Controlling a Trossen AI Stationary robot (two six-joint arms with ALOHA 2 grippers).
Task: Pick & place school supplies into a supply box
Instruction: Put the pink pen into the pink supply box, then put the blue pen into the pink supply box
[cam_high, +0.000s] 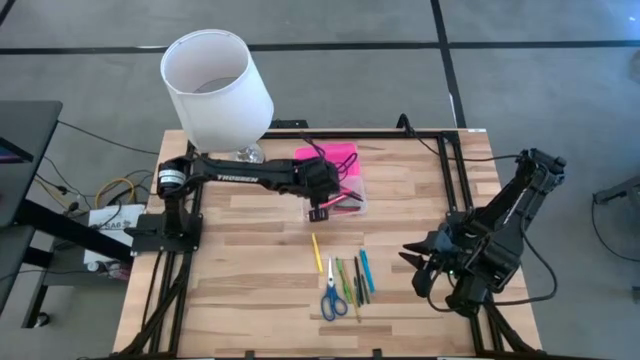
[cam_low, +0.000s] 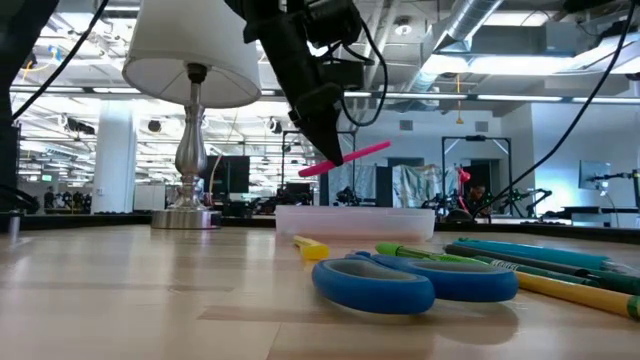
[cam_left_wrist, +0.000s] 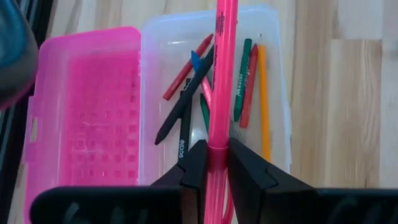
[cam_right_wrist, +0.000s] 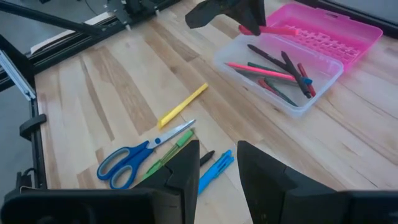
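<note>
My left gripper (cam_left_wrist: 216, 163) hovers over the open supply box, shut on a pink pen (cam_low: 362, 153). The box's clear base (cam_high: 352, 195) rests flat on the table with several pens inside (cam_left_wrist: 242, 81). Its pink lid (cam_left_wrist: 87, 106) lies open beside the base. On the table nearer the front edge lie a yellow pen (cam_high: 316, 250), blue-handled scissors (cam_high: 331, 297) and several green and blue pens (cam_high: 357, 275). My right gripper (cam_right_wrist: 216, 163) waits open, above the table's right side (cam_high: 425, 262). My left gripper pinches the pink pen's shaft (cam_left_wrist: 218, 140) between its two fingers, nearer one end than the middle. The fingers point down from above and lie across the pen. The pen is lifted clear above the clear base, tilted, with its long free end (cam_low: 380, 148) higher.
A table lamp with a white shade (cam_high: 215, 80) stands at the table's far left; its metal foot (cam_low: 188, 213) is left of the box. Bare wood lies left of the loose supplies (cam_high: 240, 270). Black frame rails (cam_high: 450, 170) run along the table's right part.
</note>
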